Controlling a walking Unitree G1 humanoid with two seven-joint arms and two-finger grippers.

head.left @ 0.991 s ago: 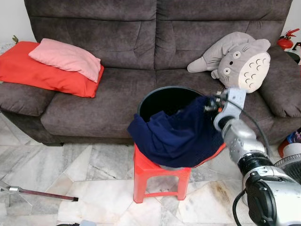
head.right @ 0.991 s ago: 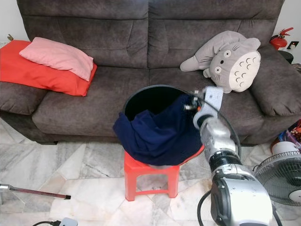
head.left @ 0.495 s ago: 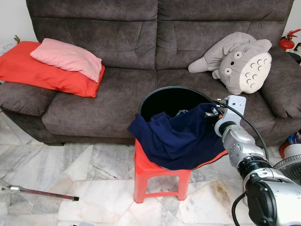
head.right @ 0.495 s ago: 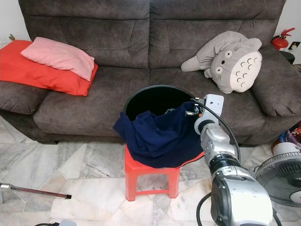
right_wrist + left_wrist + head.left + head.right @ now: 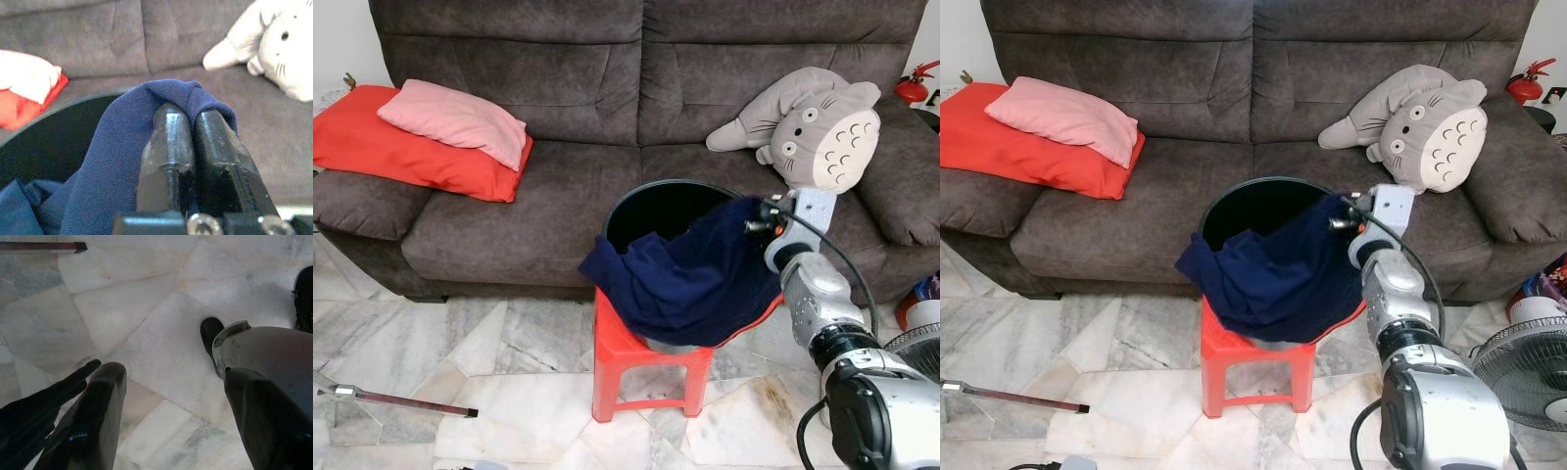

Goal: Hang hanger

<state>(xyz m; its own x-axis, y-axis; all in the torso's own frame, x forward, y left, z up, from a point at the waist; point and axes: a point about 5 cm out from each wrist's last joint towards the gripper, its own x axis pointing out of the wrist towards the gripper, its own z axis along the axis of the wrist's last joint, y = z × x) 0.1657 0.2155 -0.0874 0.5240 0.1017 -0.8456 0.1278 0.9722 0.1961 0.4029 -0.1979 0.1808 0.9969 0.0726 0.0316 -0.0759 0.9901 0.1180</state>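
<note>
Spreading across the near ground: pale marble floor, with a dark grey sofa filling the far side. Lying on the sofa's left seat: a red cushion under a pink pillow; leaning at the right, a grey plush toy. Standing in the middle on the floor: a red plastic stool carrying a black round basket. Draping over the basket's near and right rim: a navy garment. Pinching a fold of that garment at the basket's right edge: right hand, fingers clenched tight on the cloth. Hanging low over the floor: left hand, fingers spread apart, grasping nothing. Resting on the floor at far left: a thin dark rod. Showing at the right edge: a white fan and a red extinguisher.
</note>
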